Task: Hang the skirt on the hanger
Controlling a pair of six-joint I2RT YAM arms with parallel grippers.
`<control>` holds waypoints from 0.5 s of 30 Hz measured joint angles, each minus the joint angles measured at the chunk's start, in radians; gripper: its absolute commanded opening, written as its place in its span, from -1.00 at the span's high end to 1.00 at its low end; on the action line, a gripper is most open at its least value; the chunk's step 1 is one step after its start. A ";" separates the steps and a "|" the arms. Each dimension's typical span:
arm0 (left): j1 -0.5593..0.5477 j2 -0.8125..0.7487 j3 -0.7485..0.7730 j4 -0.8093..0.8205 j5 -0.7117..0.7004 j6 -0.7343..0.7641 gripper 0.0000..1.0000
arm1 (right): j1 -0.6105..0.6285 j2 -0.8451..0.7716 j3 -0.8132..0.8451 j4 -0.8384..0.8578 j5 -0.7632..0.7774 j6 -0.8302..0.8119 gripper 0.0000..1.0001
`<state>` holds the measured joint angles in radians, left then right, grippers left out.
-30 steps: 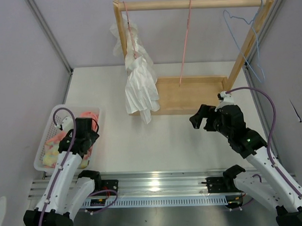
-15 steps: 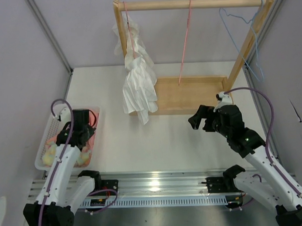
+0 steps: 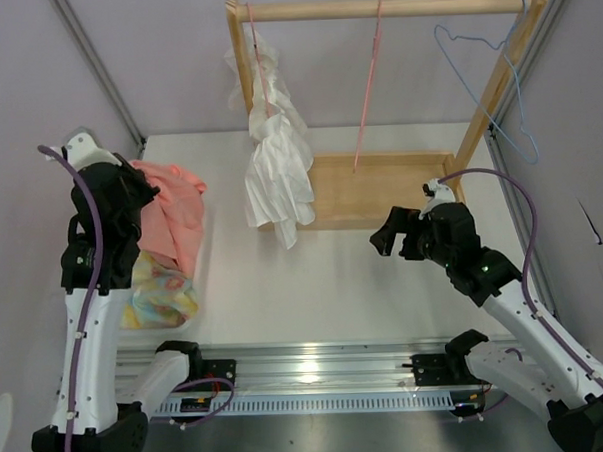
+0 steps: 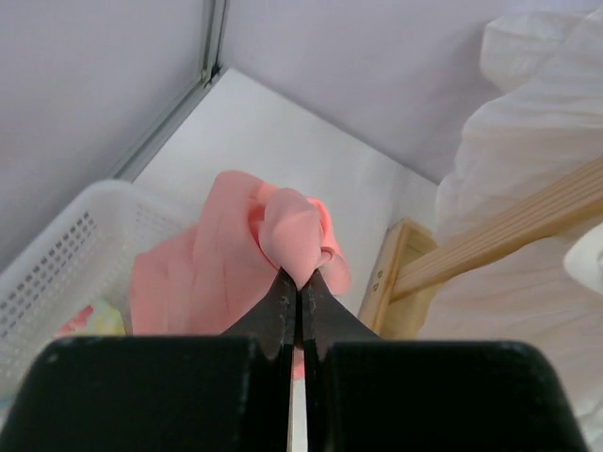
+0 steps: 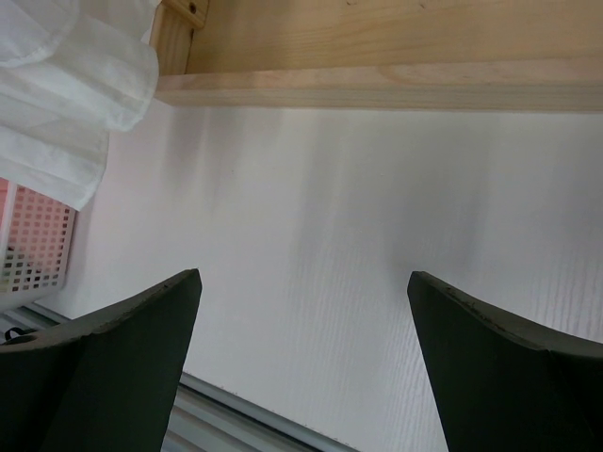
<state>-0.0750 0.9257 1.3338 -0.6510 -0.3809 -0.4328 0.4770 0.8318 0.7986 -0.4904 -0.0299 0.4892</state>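
Observation:
The salmon-pink skirt (image 3: 177, 213) hangs bunched from my left gripper (image 3: 140, 188), raised above the basket at the left. In the left wrist view the jaws are pressed together on a fold of the skirt (image 4: 283, 231), and my left gripper (image 4: 301, 276) is shut on it. The hanger (image 3: 368, 83), thin pink wire, hangs bare from the wooden rail (image 3: 422, 6) at the back centre. Right of centre, my right gripper (image 3: 387, 237) hovers over the table with its jaws wide apart, and in its wrist view the right gripper (image 5: 303, 275) holds nothing.
A white ruffled garment (image 3: 277, 172) hangs on another pink hanger at the rail's left end. A light-blue wire hanger (image 3: 495, 67) hangs at the right end. The rack's wooden base (image 3: 380, 188) lies behind my right gripper. A yellow-and-blue cloth (image 3: 160, 300) lies inside the white basket (image 4: 57, 273).
My left gripper shut on the skirt in the basket, then rose and swung back, pulling the skirt up and out. The right arm edged slightly left.

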 measured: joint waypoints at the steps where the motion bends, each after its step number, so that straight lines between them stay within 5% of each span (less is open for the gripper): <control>1: 0.000 -0.001 0.010 0.012 0.005 0.016 1.00 | 0.000 0.003 0.002 0.002 -0.003 0.000 -0.99; 15: 0.002 -0.101 0.032 0.327 0.358 0.129 1.00 | 0.000 0.067 0.031 0.019 -0.015 0.000 -0.99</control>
<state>-0.0734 0.8246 1.3663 -0.3237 -0.0231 -0.3038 0.4770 0.8989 0.8291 -0.4717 -0.0448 0.4889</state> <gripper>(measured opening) 0.012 0.993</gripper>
